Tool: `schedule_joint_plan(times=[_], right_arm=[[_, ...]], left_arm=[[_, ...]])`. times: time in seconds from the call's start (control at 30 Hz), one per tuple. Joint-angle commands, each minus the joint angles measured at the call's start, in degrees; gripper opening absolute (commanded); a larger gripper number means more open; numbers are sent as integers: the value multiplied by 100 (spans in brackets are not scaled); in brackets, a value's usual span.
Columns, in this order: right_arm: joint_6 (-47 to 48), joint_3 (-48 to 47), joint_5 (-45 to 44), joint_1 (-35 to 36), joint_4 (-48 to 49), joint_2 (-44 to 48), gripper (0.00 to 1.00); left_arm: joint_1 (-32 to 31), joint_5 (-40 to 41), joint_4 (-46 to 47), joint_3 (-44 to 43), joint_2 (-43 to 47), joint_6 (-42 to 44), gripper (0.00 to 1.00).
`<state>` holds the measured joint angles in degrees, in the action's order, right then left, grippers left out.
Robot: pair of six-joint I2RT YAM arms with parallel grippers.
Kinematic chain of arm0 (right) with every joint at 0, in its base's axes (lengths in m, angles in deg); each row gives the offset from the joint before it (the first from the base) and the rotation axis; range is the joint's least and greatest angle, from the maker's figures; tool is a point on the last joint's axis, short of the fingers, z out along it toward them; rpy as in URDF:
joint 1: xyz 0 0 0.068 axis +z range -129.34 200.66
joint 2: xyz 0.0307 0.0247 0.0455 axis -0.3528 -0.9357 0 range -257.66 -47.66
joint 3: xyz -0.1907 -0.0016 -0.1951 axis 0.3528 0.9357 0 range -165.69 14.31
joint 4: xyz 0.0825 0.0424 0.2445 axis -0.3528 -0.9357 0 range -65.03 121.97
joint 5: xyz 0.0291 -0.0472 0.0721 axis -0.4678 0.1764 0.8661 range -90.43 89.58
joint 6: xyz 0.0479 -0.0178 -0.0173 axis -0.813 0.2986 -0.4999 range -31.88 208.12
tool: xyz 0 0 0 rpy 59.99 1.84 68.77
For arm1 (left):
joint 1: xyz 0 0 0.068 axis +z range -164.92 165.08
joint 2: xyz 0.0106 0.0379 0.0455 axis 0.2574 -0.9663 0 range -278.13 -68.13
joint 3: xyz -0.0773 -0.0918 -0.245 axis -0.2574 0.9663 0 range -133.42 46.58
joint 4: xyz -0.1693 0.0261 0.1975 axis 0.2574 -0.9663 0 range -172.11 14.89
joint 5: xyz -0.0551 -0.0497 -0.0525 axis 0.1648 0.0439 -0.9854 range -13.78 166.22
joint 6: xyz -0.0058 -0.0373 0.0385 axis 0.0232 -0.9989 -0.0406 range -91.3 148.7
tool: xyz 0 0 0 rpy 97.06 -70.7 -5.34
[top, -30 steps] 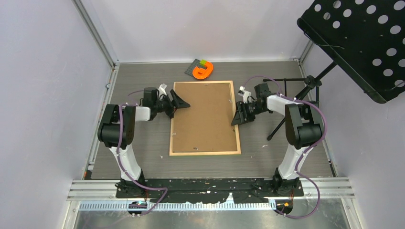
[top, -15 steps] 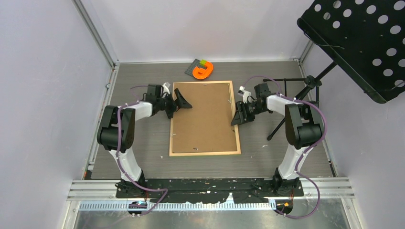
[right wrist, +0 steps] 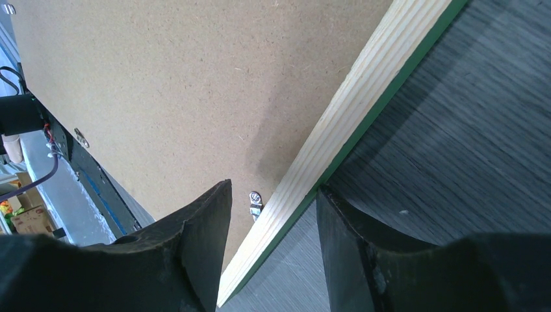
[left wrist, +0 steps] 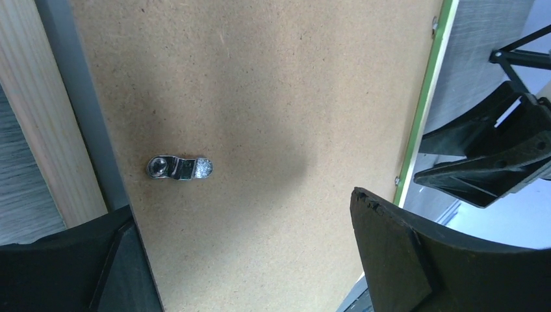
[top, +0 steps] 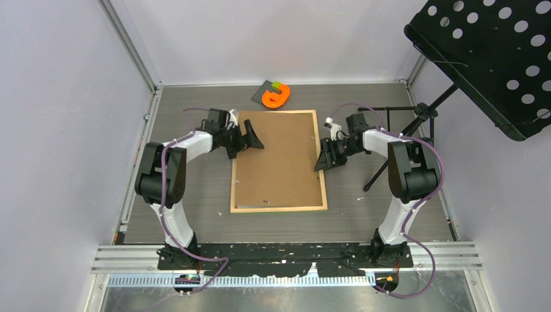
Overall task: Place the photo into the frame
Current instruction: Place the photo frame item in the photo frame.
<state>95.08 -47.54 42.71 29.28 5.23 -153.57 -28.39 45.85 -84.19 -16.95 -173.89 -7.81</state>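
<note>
Here, L gripper (left wrist: 240, 208) wide open over frame (right wrist: 338, 149); R gripper (right wrist: 273, 188) part-open astride its edge.

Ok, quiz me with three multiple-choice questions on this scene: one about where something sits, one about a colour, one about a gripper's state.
1. Where is the orange object?
A) beyond the far rail of the frame
B) in front of its near rail
C) left of its left rail

2. What colour runs along the frame under its pale wood?
A) red
B) green
C) blue

3. The right gripper is:
A) shut on a rail
B) shut, away from the frame
C) open, with a rail between its fingers

Answers:
1 A, the top view shows it past the far rail.
2 B, the right wrist view shows a green strip there.
3 C, its fingers stand apart on either side of the right rail.
</note>
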Motion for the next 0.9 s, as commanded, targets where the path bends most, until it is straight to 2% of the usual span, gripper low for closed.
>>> schedule_joint_plan(times=[0.0, 0.4, 0.53, 0.87], right_arm=[[16, -132, 156, 44, 126, 121, 57], [41, -137, 136, 47, 83, 114, 57], [42, -143, 138, 43, 82, 91, 57], [42, -112, 159, 43, 120, 52, 57]], left_arm=[[-208, 222, -587, -362, -52, 380, 93], [-519, 979, -1689, -1087, -283, 889, 96], [-566, 1194, -1935, -1232, -327, 1023, 100], [-604, 1488, -2114, -1270, -259, 1179, 99]])
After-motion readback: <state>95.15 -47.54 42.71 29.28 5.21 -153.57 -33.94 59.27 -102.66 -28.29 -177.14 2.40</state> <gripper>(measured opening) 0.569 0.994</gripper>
